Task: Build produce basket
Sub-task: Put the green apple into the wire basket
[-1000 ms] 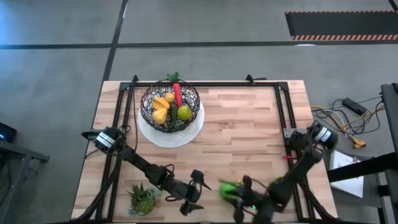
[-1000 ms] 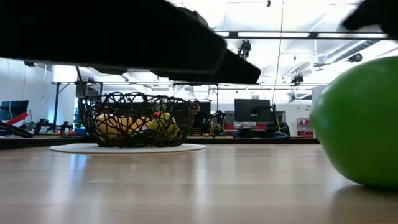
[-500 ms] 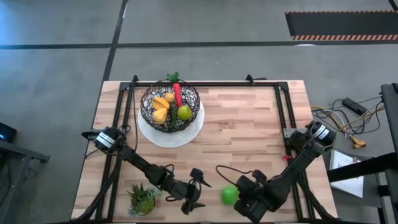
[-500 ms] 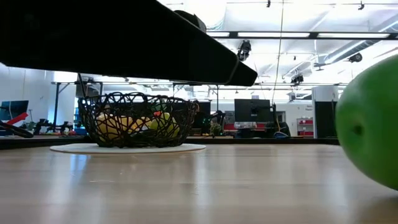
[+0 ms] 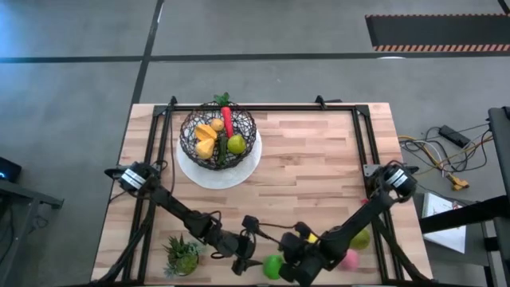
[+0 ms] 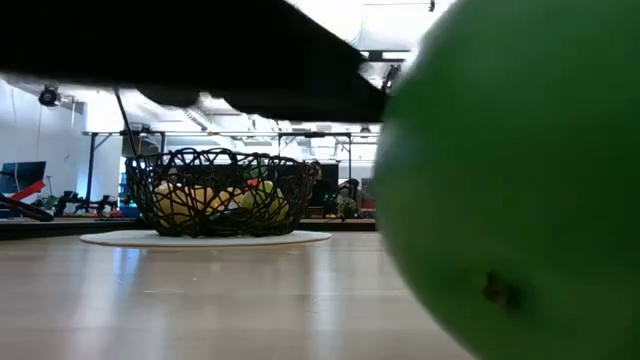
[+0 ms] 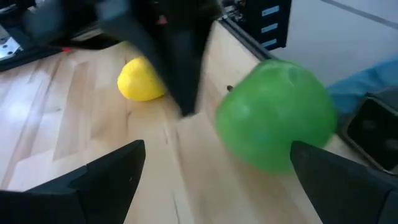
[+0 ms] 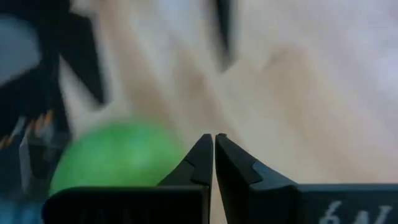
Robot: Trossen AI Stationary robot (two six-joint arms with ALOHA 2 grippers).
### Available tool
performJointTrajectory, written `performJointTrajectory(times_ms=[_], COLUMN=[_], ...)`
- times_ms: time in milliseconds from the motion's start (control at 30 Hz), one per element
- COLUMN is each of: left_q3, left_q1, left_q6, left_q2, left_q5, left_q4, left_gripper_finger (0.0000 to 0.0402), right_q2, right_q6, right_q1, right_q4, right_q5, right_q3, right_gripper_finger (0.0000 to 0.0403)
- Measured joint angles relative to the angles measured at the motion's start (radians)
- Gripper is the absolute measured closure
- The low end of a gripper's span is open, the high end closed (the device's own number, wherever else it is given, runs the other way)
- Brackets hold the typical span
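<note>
The round bowl-shaped basket of dark wire mesh [image 5: 218, 137] sits on a flat round white plate [image 5: 248, 167] toward the far left of the pale wooden table [image 5: 311, 171]. It already holds part of the produce — orange and yellow pieces [image 5: 207, 134], a long red piece with a green top [image 5: 227, 119] and a yellow-green fruit [image 5: 237, 144] — so the task looks partly done.

The rest lies at the near edge, well apart from the basket. A round green toy fruit [image 5: 273, 266] rests loose on the wood there, so close to the low camera that it fills much of that view. Near it the high view shows a small yellow piece [image 5: 312, 237], a pink piece [image 5: 348, 258] and a pale green one [image 5: 361, 238], partly hidden by the right arm.

The right gripper [image 8: 214, 147] hangs just beside the green fruit with its fingers pressed together on nothing; the fruit sits off to one side of them, not between. The left gripper [image 7: 214, 171] waits close by with its fingers spread wide and empty, facing the green fruit.

Judging from this, at least four pieces are still to be carried across — and the green fruit has yet to be grasped.

A small spiky green potted plant [image 5: 182, 253] stands at the near left corner.
</note>
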Motion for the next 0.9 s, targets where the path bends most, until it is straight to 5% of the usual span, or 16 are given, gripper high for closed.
performJointTrajectory(times_ms=[233, 400, 633, 900], left_q3=[-0.027, -0.037, -0.034, -0.031], left_q1=[-0.033, -0.041, -0.038, -0.039], left_q6=[-0.05, -0.108, -0.132, -0.156], left_q2=[-0.066, -0.063, -0.002, 0.015], left_q5=[0.045, 0.144, 0.146, 0.17], left_q4=[-0.101, -0.105, -0.034, 0.006], left_gripper_finger=[0.0017, 0.0017, 0.0017, 0.0017], right_q2=[-0.017, -0.023, 0.052, 0.183], right_q6=[-0.022, 0.158, 0.393, 0.158], right_q1=[0.032, 0.12, 0.2, 0.169], right_q4=[-0.034, -0.14, -0.19, 0.112], right_q5=[0.075, -0.049, -0.132, -0.183], right_q3=[0.021, 0.066, 0.061, 0.089], right_gripper_finger=[0.0394, 0.0394, 0.0394, 0.0394])
